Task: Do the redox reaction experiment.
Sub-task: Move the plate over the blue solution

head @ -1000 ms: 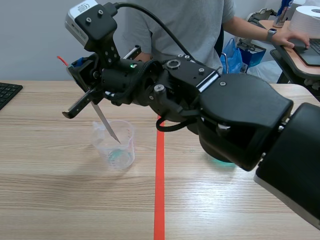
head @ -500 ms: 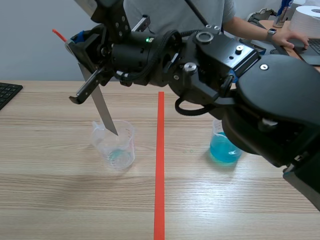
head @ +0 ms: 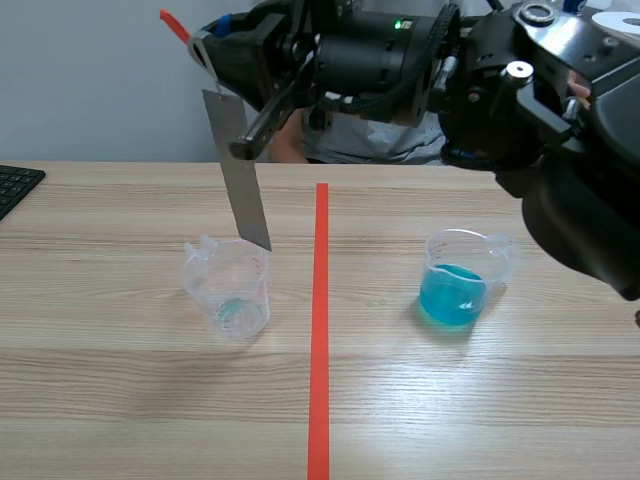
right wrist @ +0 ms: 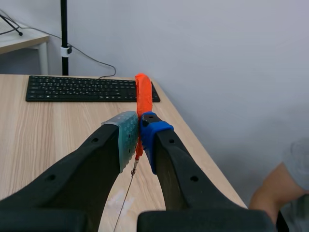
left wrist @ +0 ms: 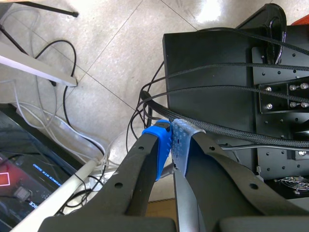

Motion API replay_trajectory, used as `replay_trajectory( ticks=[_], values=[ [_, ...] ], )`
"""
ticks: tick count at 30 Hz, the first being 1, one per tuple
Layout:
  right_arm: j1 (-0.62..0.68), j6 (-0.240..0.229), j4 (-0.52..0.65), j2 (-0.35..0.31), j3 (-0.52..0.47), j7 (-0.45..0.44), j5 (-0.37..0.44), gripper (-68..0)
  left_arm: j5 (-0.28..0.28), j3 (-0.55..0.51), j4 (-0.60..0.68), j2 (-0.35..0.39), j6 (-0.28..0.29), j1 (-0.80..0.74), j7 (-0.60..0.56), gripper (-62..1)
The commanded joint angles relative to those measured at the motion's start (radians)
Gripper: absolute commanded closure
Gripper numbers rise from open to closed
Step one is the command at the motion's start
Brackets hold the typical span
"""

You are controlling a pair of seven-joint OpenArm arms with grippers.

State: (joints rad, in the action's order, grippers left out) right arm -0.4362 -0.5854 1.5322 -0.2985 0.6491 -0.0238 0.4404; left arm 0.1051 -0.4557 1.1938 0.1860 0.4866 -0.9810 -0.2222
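My right gripper (head: 207, 45), reaching in from the right and held high, is shut on the orange-red tab (head: 172, 24) of a grey metal strip (head: 240, 170). The strip hangs down, and its lower end sits just at the far rim of a clear beaker (head: 228, 290) holding a trace of teal liquid. A second beaker (head: 458, 292) with blue liquid stands right of the tape line. In the right wrist view the gripper (right wrist: 139, 130) pinches the orange tab (right wrist: 142, 94), with the strip edge-on below. My left gripper (left wrist: 171, 142) is shut on nothing, off the table over floor and cables.
An orange-red tape line (head: 319, 330) runs down the table's middle. A black keyboard (head: 15, 185) lies at the left edge, and the keyboard (right wrist: 87, 88) also shows in the right wrist view. A person's arm (right wrist: 275, 193) is behind the table. The right arm's bulk (head: 560, 120) fills the upper right.
My right arm has risen and swung right, lifting the metal strip up out of the clear beaker. The blue beaker, hidden by the arm before, now shows fully.
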Motion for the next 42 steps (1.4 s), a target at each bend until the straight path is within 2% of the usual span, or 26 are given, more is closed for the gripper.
replay_trajectory(
  ticks=[1,5,8,20,25,34,42],
  values=[
    [-0.023,-0.020,0.018,-0.024,-0.036,-0.019,0.031,-1.7,0.006,-0.003,0.013,0.001,0.003,-0.013,-0.018,-1.9],
    [-0.023,-0.111,0.018,-0.067,-0.104,-0.020,0.090,-1.7,0.006,-0.003,0.013,0.001,0.003,-0.013,-0.018,-1.9],
    [-0.023,-0.160,0.018,-0.111,-0.143,-0.020,0.133,-1.7,0.006,-0.003,0.013,0.001,0.003,-0.013,-0.018,-1.9],
    [-0.023,-0.160,0.020,-0.288,-0.266,-0.024,0.245,-1.7,0.006,-0.003,0.013,0.001,0.003,-0.013,-0.022,-1.9],
    [-0.023,-0.160,0.020,-0.356,-0.270,-0.024,0.273,-1.7,0.006,-0.003,0.013,0.001,0.003,-0.013,-0.022,-1.9],
    [-0.023,-0.160,0.050,-0.515,-0.270,-0.025,0.364,-1.7,0.006,-0.003,0.013,0.001,0.003,-0.013,-0.026,-1.9],
    [0.006,-0.160,0.052,-0.624,-0.269,-0.030,0.405,-1.7,0.006,-0.003,0.013,0.002,0.002,-0.013,-0.045,-1.9]
  ],
)
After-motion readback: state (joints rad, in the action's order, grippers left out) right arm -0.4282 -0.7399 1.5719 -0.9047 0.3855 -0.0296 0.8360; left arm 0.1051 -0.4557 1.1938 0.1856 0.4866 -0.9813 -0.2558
